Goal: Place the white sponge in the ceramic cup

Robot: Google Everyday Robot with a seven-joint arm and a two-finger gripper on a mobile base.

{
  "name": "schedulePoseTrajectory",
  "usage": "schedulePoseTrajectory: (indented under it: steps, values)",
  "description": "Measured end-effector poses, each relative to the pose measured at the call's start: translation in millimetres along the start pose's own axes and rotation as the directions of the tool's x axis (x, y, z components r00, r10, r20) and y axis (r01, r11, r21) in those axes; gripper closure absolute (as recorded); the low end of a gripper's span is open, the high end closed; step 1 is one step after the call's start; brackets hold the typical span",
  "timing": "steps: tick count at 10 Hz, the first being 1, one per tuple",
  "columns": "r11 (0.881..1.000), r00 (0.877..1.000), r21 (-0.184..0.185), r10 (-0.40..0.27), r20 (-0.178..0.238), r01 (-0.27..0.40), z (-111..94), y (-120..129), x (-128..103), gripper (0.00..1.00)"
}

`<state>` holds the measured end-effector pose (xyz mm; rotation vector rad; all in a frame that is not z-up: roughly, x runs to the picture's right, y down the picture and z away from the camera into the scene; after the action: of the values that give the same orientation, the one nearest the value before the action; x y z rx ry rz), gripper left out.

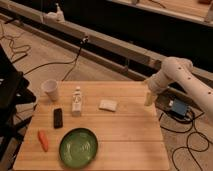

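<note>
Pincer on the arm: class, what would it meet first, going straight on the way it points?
The pincer points down over the right edge of the table, so likely that edge first; depth is unclear, it might pass beside.

Robot lab, cables (pixel 15 45) on floor (pixel 47 62), wooden table (pixel 127 137), tool (pixel 148 98) at its right edge.

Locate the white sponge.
In the camera view, the white sponge lies on the table, right of the small white bottle; the hand hangs by the table's right edge.
</note>
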<state>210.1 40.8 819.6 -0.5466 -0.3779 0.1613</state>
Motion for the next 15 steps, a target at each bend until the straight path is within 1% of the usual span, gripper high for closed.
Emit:
schedulePoseTrajectory:
  steps: [1, 2, 3, 4, 8, 9, 10, 11, 13, 14, 15]
  values:
    - [0.999, 0.998, -0.035, 0.005, 0.067, -0.003, 16.7, 0.0, -26.0, 0.20]
    - [0.997, 0.991, -0.080, 0.002, 0.137, 0.009, 34.3, 4.6, -56.5, 0.20]
    - [0.995, 0.986, -0.098, -0.004, 0.166, 0.021, 40.1, 8.2, -69.5, 0.20]
    - [0.994, 0.985, -0.102, -0.007, 0.171, 0.025, 41.0, 9.2, -71.5, 0.20]
    - [0.995, 0.985, -0.101, -0.008, 0.171, 0.026, 40.7, 9.1, -71.0, 0.20]
    - [0.995, 0.986, -0.097, -0.009, 0.165, 0.025, 41.4, 8.4, -68.9, 0.20]
    - [0.997, 0.988, -0.077, -0.004, 0.154, 0.016, 42.8, 3.8, -65.7, 0.20]
    - [0.999, 0.990, -0.044, -0.006, 0.139, 0.013, 50.5, -4.1, -66.8, 0.20]
    - [1.000, 0.990, -0.005, -0.016, 0.141, 0.017, 69.1, -11.5, -76.8, 0.20]
    - [1.000, 0.990, 0.001, -0.018, 0.142, 0.018, 80.5, -11.2, -80.2, 0.20]
    - [1.000, 0.990, -0.014, -0.021, 0.141, 0.023, 98.8, -6.4, -83.9, 0.20]
